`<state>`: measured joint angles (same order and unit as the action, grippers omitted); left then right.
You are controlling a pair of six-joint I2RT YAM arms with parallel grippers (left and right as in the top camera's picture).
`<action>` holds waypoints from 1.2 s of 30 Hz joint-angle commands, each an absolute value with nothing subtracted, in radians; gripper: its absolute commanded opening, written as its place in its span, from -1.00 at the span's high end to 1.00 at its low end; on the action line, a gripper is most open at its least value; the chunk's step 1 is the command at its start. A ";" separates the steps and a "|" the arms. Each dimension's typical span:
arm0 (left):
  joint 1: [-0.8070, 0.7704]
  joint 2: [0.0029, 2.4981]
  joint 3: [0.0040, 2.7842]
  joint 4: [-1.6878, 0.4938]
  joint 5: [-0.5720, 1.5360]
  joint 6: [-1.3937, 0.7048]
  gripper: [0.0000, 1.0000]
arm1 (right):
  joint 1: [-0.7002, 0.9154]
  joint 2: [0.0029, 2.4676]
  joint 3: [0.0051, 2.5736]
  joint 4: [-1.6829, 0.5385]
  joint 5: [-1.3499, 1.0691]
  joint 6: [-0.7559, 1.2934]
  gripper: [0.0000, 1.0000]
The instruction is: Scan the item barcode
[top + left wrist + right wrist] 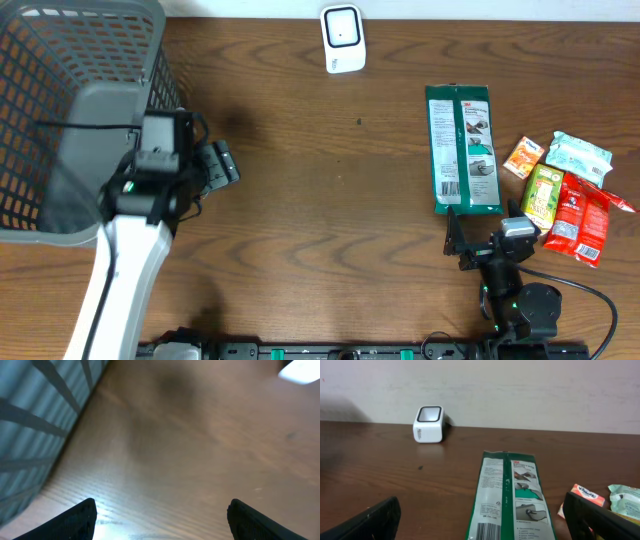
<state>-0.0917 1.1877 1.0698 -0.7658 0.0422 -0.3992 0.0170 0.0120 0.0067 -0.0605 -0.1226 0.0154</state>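
Note:
A long green and white packet [462,150] lies flat at the table's right, its barcode [487,531] facing up at the end near me. The small white scanner [342,40] stands at the table's far edge, also in the right wrist view [428,424]. My right gripper [485,222] hovers open just short of the packet's [512,500] near end, holding nothing. My left gripper [218,165] is open beside the basket at the left, over bare wood [161,505], with nothing between its fingers.
A grey wire basket [70,110] fills the far left corner, its wall close to the left gripper [30,425]. Several small snack packets [565,190] lie right of the green packet, among them an orange one [585,495] and a pale green one [625,497].

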 commanded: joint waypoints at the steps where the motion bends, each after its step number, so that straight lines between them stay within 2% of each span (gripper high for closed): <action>1: -0.088 1.033 1.050 -0.770 0.033 -0.401 -0.69 | 0.006 0.006 0.006 -0.065 -0.113 0.029 -0.99; 11: -0.088 0.527 1.044 -0.790 -0.010 -0.401 -0.69 | 0.006 0.006 0.006 -0.065 -0.113 0.029 -0.98; 17: -0.056 0.330 0.999 -0.815 -0.012 -0.401 -0.69 | 0.006 0.006 0.006 -0.065 -0.113 0.029 -0.99; 26: 0.025 0.048 0.786 -0.791 -0.009 -0.413 -0.69 | 0.006 0.006 0.006 -0.065 -0.113 0.029 -0.98; 32: 0.042 0.004 0.693 -0.641 -0.008 -0.456 -0.69 | 0.006 0.006 0.006 -0.065 -0.113 0.029 -0.98; 36: 0.042 0.002 0.616 -0.378 0.014 -0.484 -0.69 | 0.006 0.006 0.006 -0.065 -0.113 0.029 -0.99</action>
<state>0.0376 0.0101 0.6659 -0.5102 -0.0029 -0.4507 0.0170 0.0120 0.0067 -0.0605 -0.1158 0.0154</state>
